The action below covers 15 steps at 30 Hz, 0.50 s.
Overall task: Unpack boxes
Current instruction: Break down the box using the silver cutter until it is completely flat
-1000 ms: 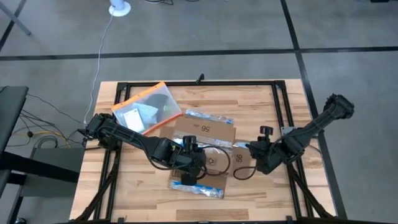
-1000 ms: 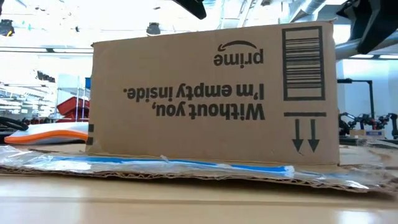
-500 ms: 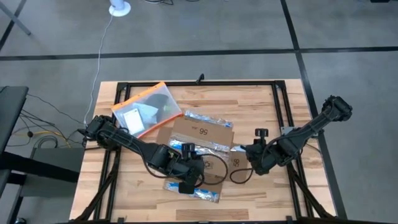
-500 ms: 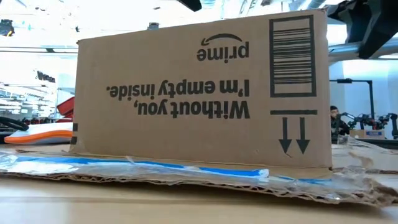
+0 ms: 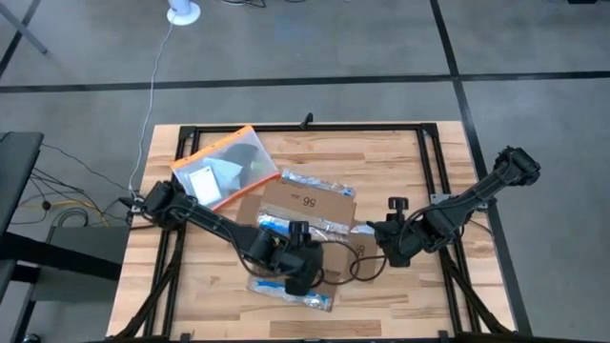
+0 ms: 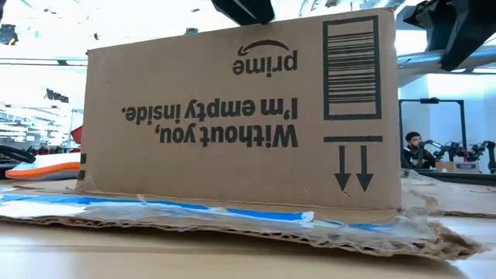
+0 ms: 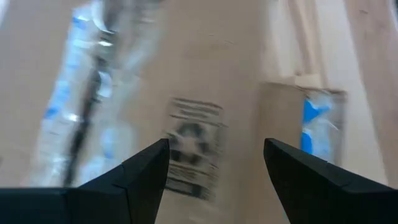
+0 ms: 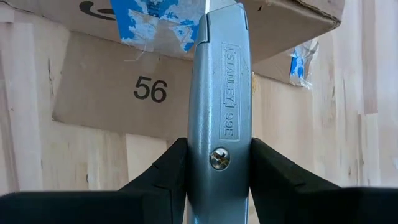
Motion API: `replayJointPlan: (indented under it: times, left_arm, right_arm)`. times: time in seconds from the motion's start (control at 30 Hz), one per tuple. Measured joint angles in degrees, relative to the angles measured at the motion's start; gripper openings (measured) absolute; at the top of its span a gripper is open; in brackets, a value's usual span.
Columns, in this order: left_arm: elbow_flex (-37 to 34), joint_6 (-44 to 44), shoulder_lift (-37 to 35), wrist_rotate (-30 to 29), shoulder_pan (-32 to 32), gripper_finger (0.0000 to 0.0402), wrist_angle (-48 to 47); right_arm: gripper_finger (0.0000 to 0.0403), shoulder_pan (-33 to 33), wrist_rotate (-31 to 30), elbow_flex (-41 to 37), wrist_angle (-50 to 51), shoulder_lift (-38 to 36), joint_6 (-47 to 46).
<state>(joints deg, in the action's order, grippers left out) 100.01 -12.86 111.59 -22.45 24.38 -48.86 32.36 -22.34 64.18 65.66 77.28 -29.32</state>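
Wooden table [image 5: 400, 162]: box [image 5: 310, 214] at centre, arms on either side.

The box lay with flaps spread on the table, the pouch [image 5: 221, 167] beside its far-left corner. The right gripper [image 8: 214, 180] was clamped on a grey knife [image 8: 221, 93], blade tip at the box's taped edge. The left gripper [image 7: 214, 165] hovered above the box's near side, fingers [image 7: 146, 171] spread and empty.

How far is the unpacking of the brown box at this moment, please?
Early stage. Done: the cardboard box has flaps spread flat, with torn blue tape. In hand: the right gripper holds a grey utility knife with its tip at the taped edge; the left gripper, jaws open, hovers over the box. Left: nothing visibly taken out yet.
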Motion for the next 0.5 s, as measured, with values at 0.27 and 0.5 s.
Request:
replayJointPlan:
  times: [0.27, 0.5]
  left_arm:
    - [0.0, 0.62, 0.0, 0.56, -2.6, 0.0246, 0.45]
    - [0.0, 0.19, 0.02, 0.84, -3.85, 0.0246, 0.67]
  right_arm:
    - [0.0115, 0.1, 0.94, 0.0, -1.29, -0.02, 0.67]
    - [0.0115, 0.28, 2.58, 0.13, -2.22, 3.44, 0.96]
